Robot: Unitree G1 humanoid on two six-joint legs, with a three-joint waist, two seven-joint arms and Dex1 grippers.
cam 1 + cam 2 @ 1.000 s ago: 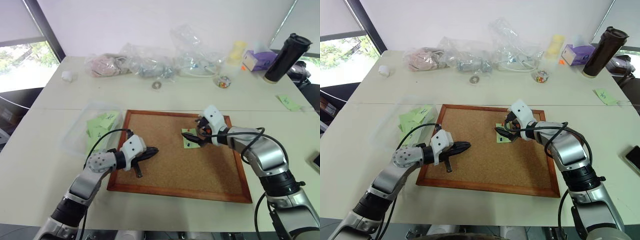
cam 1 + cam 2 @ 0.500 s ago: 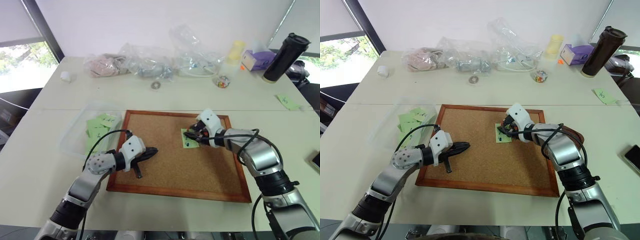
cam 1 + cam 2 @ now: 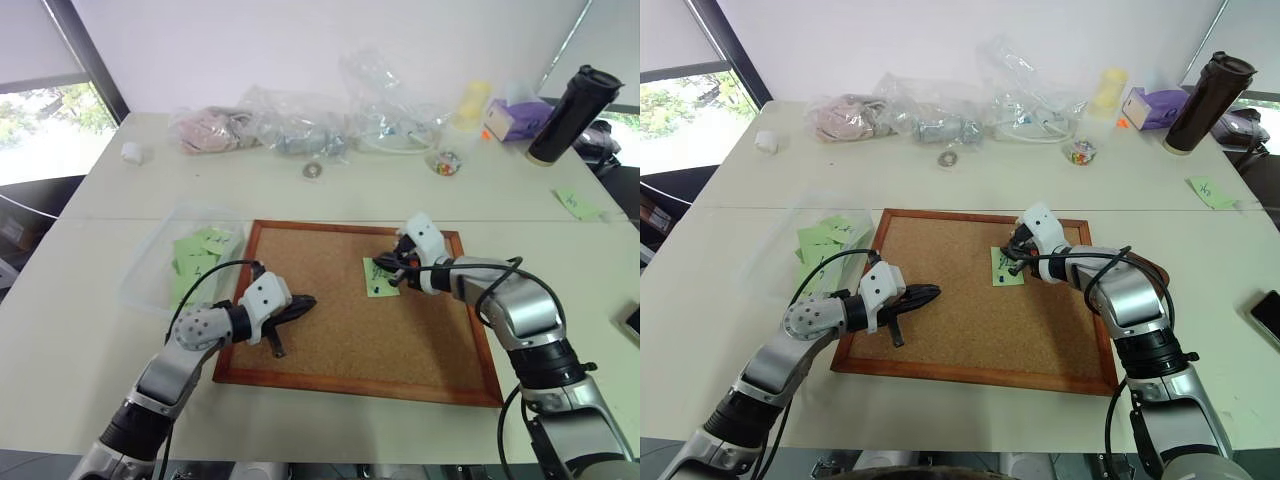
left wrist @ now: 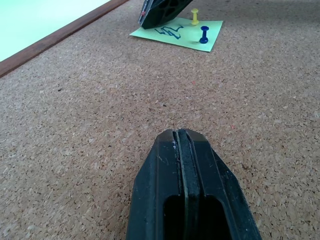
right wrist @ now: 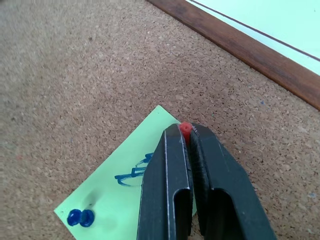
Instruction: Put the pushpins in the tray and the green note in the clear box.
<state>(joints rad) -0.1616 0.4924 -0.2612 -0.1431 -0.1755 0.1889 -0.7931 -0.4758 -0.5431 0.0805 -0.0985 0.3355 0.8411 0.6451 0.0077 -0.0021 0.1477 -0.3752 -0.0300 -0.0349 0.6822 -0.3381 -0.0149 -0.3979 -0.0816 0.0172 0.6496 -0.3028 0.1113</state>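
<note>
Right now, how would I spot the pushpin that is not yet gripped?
Find the wood-framed cork board in the table's middle, then the single green note pinned on it. The blue pushpin stands free in the note's corner, whereas the red pushpin is pinched by the right gripper.

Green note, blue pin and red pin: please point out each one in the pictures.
Green note (image 5: 127, 192), right wrist view, bare paper by the writing.
Blue pin (image 5: 80, 217), right wrist view, its head.
Red pin (image 5: 185, 128), right wrist view, head between right gripper fingers.
</note>
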